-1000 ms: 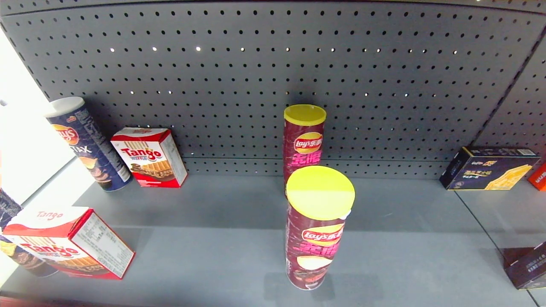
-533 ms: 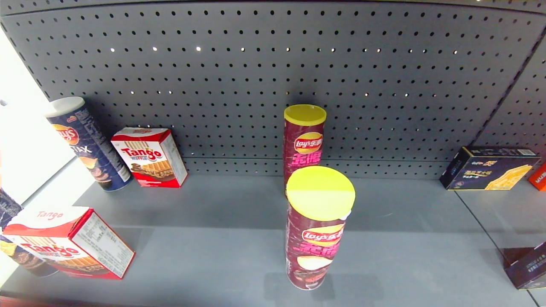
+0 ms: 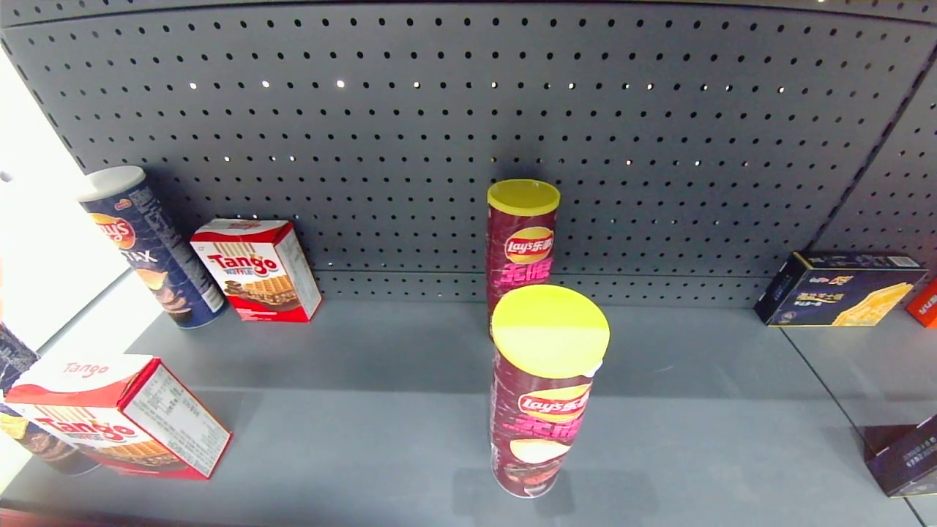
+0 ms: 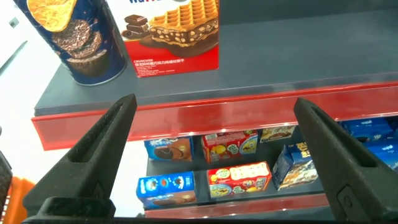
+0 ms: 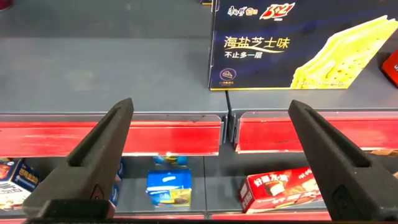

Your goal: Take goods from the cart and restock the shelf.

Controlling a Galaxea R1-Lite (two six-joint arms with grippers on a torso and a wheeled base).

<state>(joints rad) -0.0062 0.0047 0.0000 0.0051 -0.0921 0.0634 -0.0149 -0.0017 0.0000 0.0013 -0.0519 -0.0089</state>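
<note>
Well beyond spread left fingers (image 4: 93, 155) — wafer box (image 4: 171, 31); seemingly untouched.

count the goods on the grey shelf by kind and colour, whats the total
maroon cans: 2
navy cans: 2
waffle boxes: 2
navy boxes: 2
orange box, cut off at the edge: 1
total: 9

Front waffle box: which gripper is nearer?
Left. The left gripper is open just before the shelf edge, facing the front waffle box; the right gripper faces a navy box far along the shelf.
</note>
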